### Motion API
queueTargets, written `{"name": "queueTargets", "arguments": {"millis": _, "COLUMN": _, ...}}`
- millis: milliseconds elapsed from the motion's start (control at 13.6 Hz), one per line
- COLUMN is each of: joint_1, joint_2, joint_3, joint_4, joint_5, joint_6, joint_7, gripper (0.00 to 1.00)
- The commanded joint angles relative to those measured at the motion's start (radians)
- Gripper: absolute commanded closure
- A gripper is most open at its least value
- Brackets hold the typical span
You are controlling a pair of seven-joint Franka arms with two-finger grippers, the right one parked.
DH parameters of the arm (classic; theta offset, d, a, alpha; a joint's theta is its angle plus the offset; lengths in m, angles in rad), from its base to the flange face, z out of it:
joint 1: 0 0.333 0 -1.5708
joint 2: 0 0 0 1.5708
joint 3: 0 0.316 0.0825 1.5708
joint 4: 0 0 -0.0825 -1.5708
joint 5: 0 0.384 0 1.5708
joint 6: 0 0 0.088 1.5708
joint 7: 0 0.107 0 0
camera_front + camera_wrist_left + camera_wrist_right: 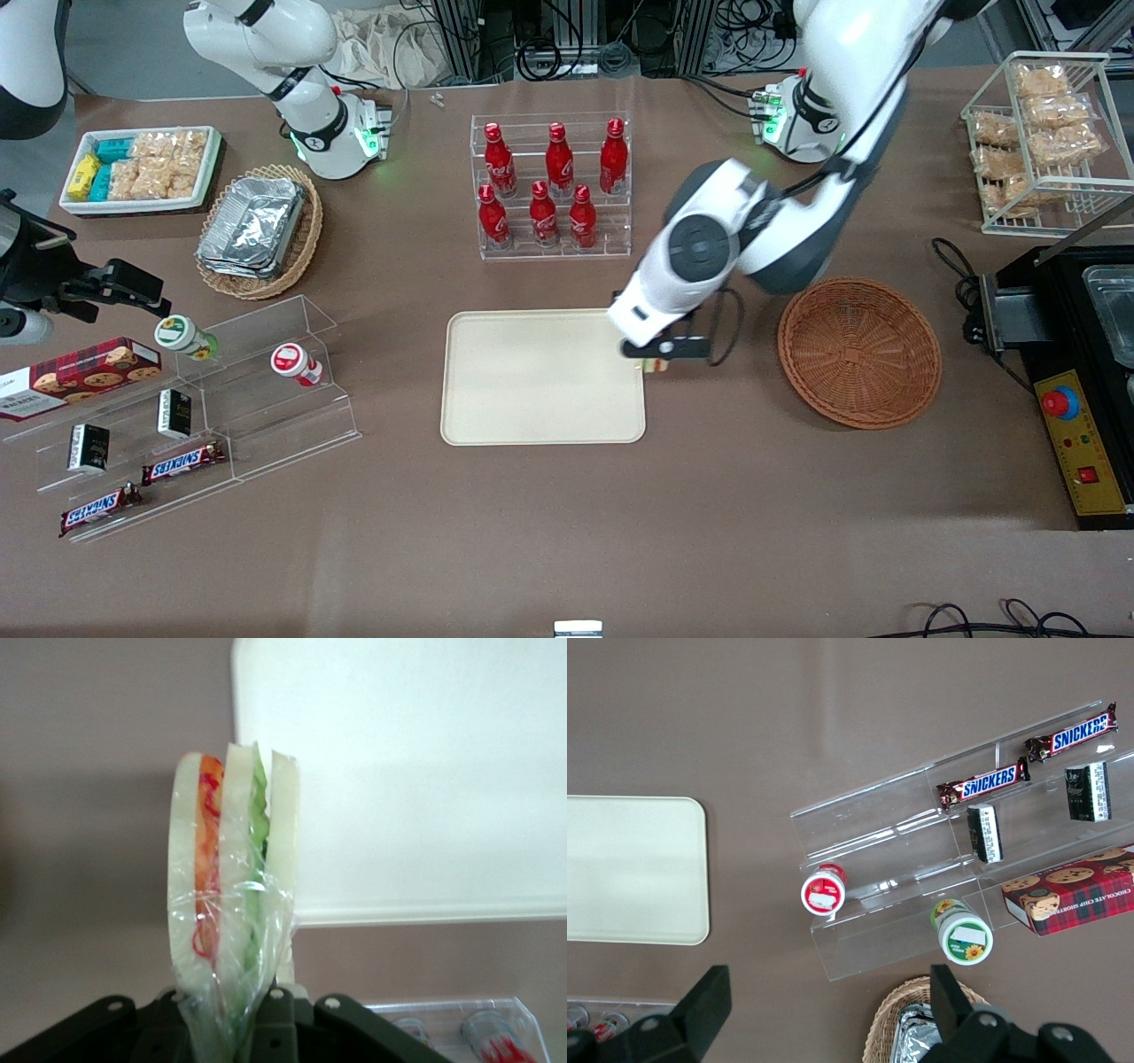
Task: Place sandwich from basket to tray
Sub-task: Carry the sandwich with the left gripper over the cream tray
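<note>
- Gripper (664, 350) hangs over the tray's edge nearest the basket, its fingers closed tight on the sandwich (232, 904), pinching the wedge by its lower end through the clear wrap.
- Sandwich stands upright between the fingers, bread slices and the orange and green layers all on edge; in the front view only a sliver of it shows under the gripper.
- Tray (540, 416) lies bare below; the basket (859, 352) sits near it, toward the working arm's end, with nothing in it.
- Risk, as I judge it: the gripper sits right at the rim, so a release here could drop the wedge on the rim or onto the table.
- Another risk: the slick wrap may slip, or the tall wedge may topple on landing.
</note>
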Motion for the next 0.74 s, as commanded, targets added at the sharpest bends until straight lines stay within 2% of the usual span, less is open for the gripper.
{"name": "queueTargets", "arguments": {"millis": 0, "joint_1": -0.066, "joint_2": 0.187, "joint_3": 0.008, "joint_4": 0.152, "joint_5": 0.103, "joint_6": 0.007, "joint_7": -0.070, "gripper": 1.00}}
{"name": "queueTargets", "arguments": {"millis": 147, "joint_1": -0.068, "joint_2": 0.227, "joint_3": 0.008, "joint_4": 0.145, "joint_5": 0.145, "joint_6": 0.084, "joint_7": -0.076, "gripper": 1.00}}
{"name": "queueTargets", "arguments": {"millis": 221, "joint_1": -0.068, "joint_2": 0.245, "joint_3": 0.008, "joint_4": 0.143, "joint_5": 0.148, "joint_6": 0.110, "joint_7": -0.075, "gripper": 0.96}}
{"name": "queueTargets", "arguments": {"millis": 294, "joint_1": -0.066, "joint_2": 0.264, "joint_3": 0.008, "joint_4": 0.145, "joint_5": 0.149, "joint_6": 0.123, "joint_7": -0.058, "gripper": 0.81}}
{"name": "queueTargets", "arguments": {"millis": 368, "joint_1": -0.062, "joint_2": 0.270, "joint_3": 0.008, "joint_4": 0.145, "joint_5": 0.146, "joint_6": 0.126, "joint_7": -0.053, "gripper": 0.37}}
{"name": "queueTargets", "arguments": {"millis": 441, "joint_1": -0.062, "joint_2": 0.270, "joint_3": 0.008, "joint_4": 0.145, "joint_5": 0.146, "joint_6": 0.127, "joint_7": -0.050, "gripper": 0.00}}
{"name": "queueTargets", "arguments": {"millis": 662, "joint_1": -0.057, "joint_2": 0.267, "joint_3": 0.008, "joint_4": 0.146, "joint_5": 0.156, "joint_6": 0.146, "joint_7": -0.052, "gripper": 0.00}}
